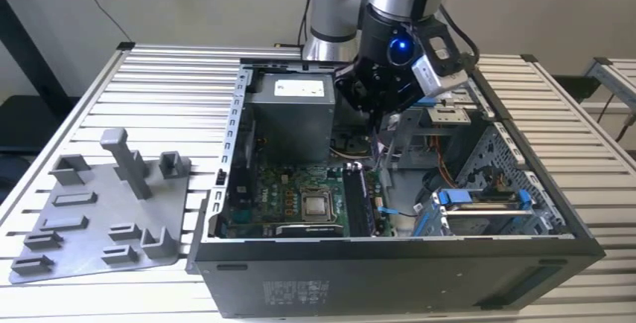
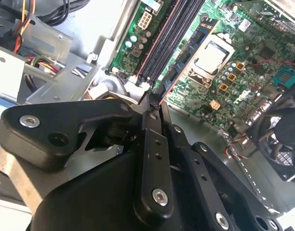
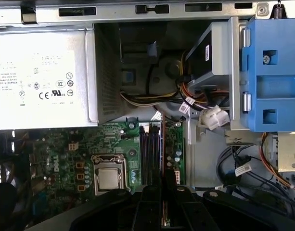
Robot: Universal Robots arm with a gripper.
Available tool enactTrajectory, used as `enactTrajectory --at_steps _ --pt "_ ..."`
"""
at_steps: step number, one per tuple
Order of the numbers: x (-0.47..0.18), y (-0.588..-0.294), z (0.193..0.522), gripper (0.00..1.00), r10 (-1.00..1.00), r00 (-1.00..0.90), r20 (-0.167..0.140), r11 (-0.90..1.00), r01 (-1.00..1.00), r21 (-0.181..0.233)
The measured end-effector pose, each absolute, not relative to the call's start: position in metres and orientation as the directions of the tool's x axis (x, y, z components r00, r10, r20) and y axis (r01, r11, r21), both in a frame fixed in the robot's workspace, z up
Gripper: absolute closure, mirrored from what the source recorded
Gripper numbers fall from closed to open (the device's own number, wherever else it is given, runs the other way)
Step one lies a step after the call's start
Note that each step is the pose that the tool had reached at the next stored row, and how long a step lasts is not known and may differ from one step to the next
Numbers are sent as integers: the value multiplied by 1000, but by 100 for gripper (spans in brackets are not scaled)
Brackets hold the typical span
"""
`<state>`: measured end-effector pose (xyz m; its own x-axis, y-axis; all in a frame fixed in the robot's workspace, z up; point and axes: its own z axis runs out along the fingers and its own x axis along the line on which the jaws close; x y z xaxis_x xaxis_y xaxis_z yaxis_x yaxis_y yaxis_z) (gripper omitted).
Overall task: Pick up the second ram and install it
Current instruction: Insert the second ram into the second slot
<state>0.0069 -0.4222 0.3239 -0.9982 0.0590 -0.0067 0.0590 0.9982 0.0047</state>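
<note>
While the pincer (image 1: pixel 379 131) hangs inside the open computer case (image 1: pixel 398 252), it pinches the second ram (image 2: pixel 156 92) edge-on above the motherboard (image 1: pixel 288 189).
Seen from the second wrist view, the thin dark board runs lengthwise along the memory slots (image 2: pixel 164 38), just beside them; the first wrist view adds the power supply (image 3: pixel 39 82) and the blue drive bracket (image 3: pixel 275 72); the exterior view shows a grey fixture (image 1: pixel 94 215) on the counter (image 1: pixel 169 77), at that view's left.

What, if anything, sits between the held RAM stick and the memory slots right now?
Nothing visible does. The gripper is shut on the second ram, edge-on just above the memory slots beside the CPU socket. The loose cables lie off to the side by the drive cage.
</note>
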Motion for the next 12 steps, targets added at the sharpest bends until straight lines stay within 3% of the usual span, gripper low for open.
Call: enactTrajectory --at_steps 12 --pt "7 -423 315 86 59 -998 -8 998 59 -2"
